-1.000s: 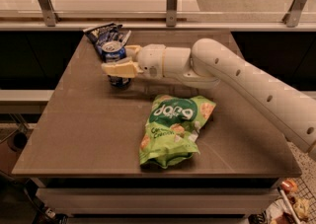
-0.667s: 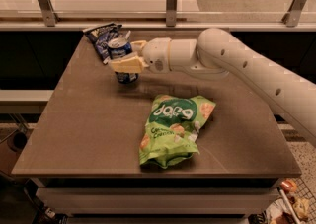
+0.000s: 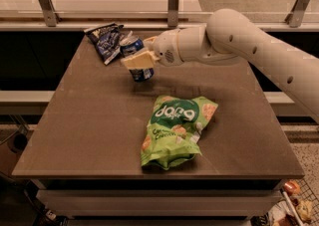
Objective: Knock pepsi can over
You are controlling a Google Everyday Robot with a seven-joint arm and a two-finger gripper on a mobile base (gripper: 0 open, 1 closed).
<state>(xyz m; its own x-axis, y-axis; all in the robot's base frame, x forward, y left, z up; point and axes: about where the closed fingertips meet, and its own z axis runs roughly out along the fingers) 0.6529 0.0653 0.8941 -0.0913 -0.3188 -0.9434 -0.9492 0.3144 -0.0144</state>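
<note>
Brown table [image 3: 89, 135]: gripper [image 3: 131, 61] against tilted pepsi can [image 3: 141, 74] (blue bag [image 3: 105, 41] behind).

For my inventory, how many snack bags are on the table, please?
2: green bag front centre; dark blue bag back left, beside the pepsi can, where the gripper is. None seem hidden.

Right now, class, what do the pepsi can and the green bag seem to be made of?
Pepsi can: probably metal, glossy blue print with a silvery top. Green bag: likely thin plastic film, shiny and crinkled, catching highlights. The end effector sits against the can, toward the far edge of the table.
</note>
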